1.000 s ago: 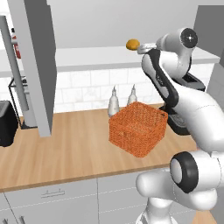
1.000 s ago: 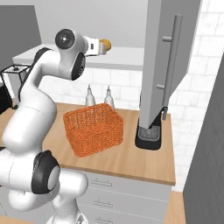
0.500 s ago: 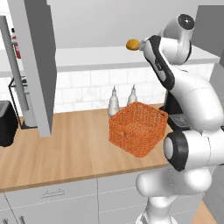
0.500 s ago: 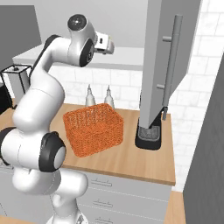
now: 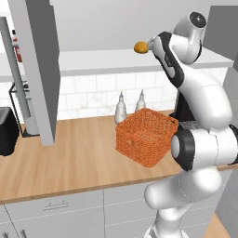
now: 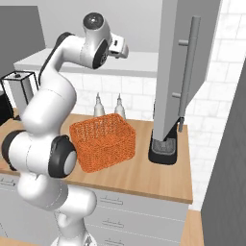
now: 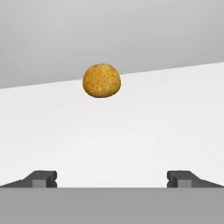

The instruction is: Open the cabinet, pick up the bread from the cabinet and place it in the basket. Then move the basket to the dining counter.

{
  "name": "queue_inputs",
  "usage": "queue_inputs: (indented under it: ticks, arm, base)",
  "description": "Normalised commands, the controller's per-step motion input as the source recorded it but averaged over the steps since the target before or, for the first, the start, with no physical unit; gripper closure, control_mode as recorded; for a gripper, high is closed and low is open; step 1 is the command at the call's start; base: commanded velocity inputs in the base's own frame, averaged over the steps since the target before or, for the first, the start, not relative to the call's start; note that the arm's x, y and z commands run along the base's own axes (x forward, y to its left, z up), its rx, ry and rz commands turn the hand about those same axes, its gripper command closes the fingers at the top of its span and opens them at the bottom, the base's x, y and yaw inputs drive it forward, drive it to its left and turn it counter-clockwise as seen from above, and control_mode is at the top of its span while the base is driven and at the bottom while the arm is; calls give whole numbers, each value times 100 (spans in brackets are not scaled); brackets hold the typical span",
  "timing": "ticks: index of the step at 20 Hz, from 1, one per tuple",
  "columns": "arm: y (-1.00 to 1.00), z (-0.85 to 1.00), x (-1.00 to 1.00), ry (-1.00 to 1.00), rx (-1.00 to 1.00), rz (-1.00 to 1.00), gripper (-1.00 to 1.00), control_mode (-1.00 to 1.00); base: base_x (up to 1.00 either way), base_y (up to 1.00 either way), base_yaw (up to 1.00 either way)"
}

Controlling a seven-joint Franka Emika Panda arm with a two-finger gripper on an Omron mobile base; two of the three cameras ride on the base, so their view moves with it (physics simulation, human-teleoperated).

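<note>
end effector facing round bread

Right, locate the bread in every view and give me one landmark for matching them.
Left base view: the bread sits on the pale shelf, upper centre, just left of the arm's wrist.
Right base view: I cannot make out the bread; the arm's upper joints stand in front of that part of the shelf.
Hand view: it sits on the shelf, above centre, ahead of the open jaws.
Shared landmark: the pale cabinet shelf.

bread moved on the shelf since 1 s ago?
No. In the left base view the bread sits at the same spot on the cabinet shelf, above the two bottles, as before; only the arm shifted.
</note>
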Motion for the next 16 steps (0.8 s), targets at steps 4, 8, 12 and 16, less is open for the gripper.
queue_inputs:
  ticks: [4,8,12,16]
  arm:
    - [0,-1,47,-4,1,0,-100,-100]
    - [1,0,59,0,0,0,-100,-100]
    - [17,0,62,0,0,0,-100,-100]
    - [4,0,58,0,0,0,-100,-100]
  base:
    - [0,0,0]
    - [0,0,0]
    - [0,0,0]
    - [0,0,0]
